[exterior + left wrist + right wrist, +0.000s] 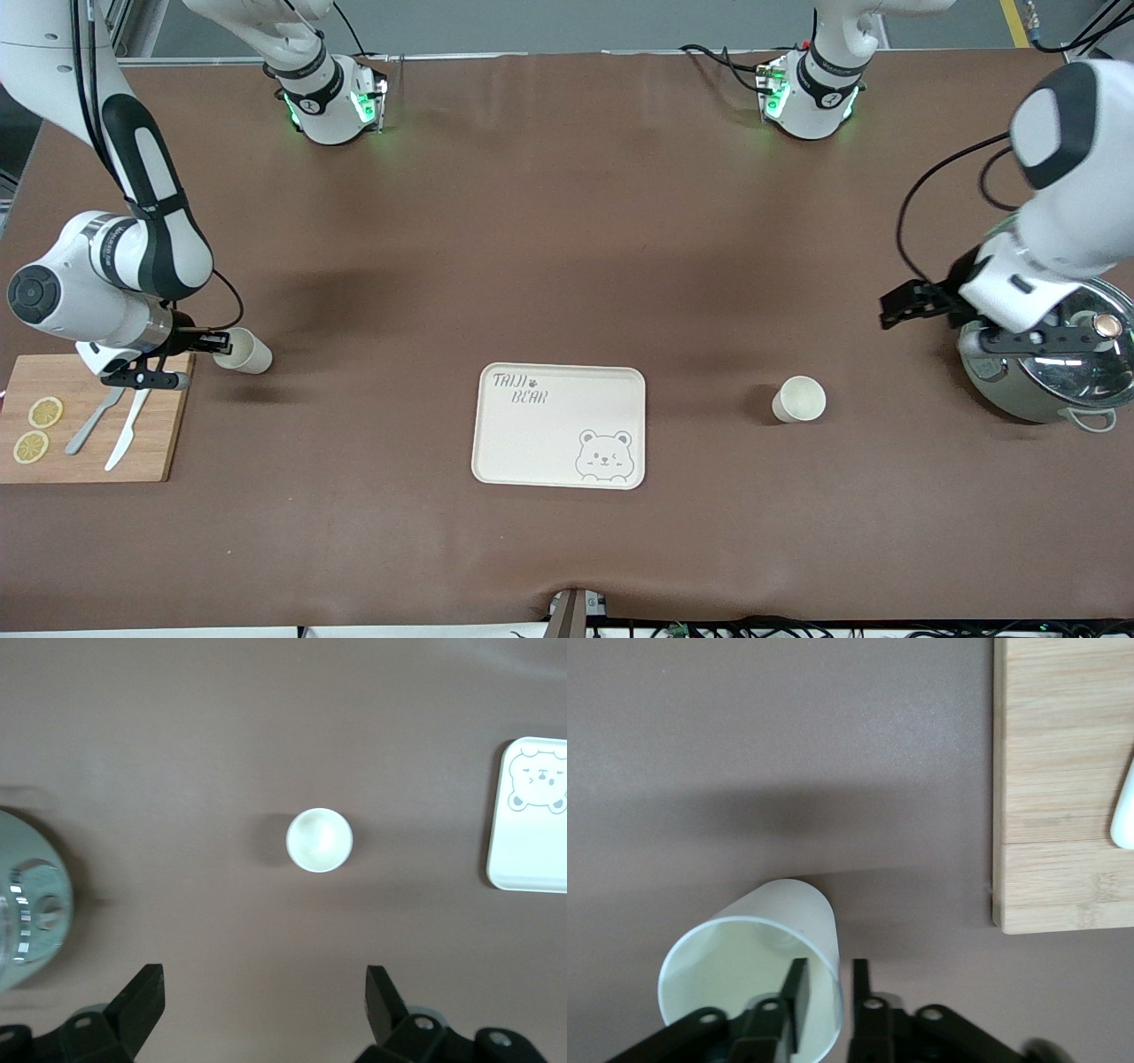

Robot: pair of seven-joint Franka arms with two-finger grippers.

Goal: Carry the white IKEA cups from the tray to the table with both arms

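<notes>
Two white cups are seen on the brown table (567, 221). One cup (799, 399) stands upright on the table between the bear-print tray (560, 426) and the grey-green pot (1054, 363), apart from both. The left gripper (264, 997) is held above the table near the pot, fingers spread wide with nothing between them — the cup is seen in the left wrist view (320, 840), clear of the fingers.

The other cup (243, 350) is tilted, beside the wooden cutting board (89, 421) at the right arm's end of the table. Its rim wall is straddled by the right gripper (825, 985) — one finger inside the cup (757, 970), one outside, set narrow. Whether the wall is pinched cannot be told. On the board, two lemon slices (37, 429), a fork (91, 424) and a knife (126, 431) are noted.
</notes>
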